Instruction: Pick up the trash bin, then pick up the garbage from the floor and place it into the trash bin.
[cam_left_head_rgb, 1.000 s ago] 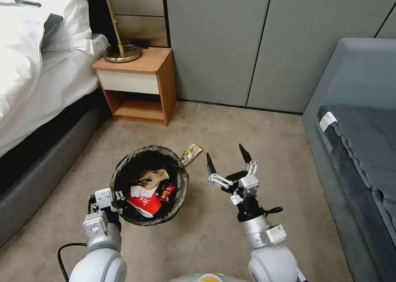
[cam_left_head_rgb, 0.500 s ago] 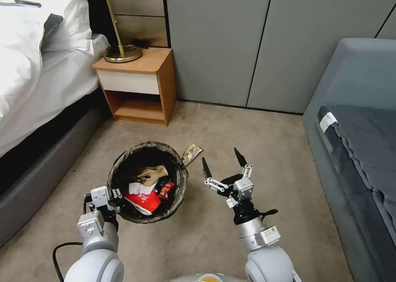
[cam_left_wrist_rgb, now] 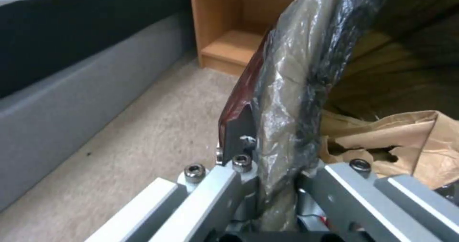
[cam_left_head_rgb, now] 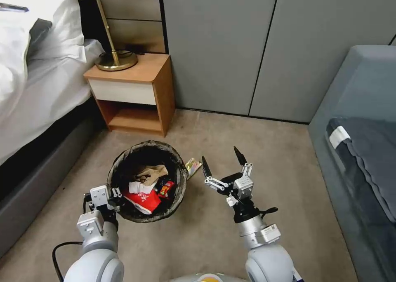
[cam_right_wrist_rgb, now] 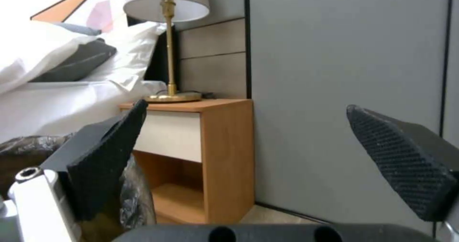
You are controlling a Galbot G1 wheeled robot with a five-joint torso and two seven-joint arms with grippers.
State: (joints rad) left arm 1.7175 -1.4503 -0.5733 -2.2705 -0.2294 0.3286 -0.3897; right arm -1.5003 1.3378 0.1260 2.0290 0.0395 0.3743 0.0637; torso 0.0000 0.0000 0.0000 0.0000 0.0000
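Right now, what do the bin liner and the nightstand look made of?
The trash bin liner: thin glossy plastic film, dark and translucent, wrinkled where the left end effector pinches the rim. The nightstand: probably wood-grain laminate, smooth matte orange-brown, with a white drawer front.

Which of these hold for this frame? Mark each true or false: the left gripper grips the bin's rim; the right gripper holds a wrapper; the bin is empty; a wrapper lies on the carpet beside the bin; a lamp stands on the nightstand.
1. The left gripper is clamped on the rim of the trash bin. True.
2. The right gripper holds a wrapper. False: its jaws are open and empty.
3. The bin is empty. False: a red-and-white carton and brown paper lie inside.
4. A snack wrapper lies on the carpet beside the bin. True.
5. A lamp stands on the nightstand. True.
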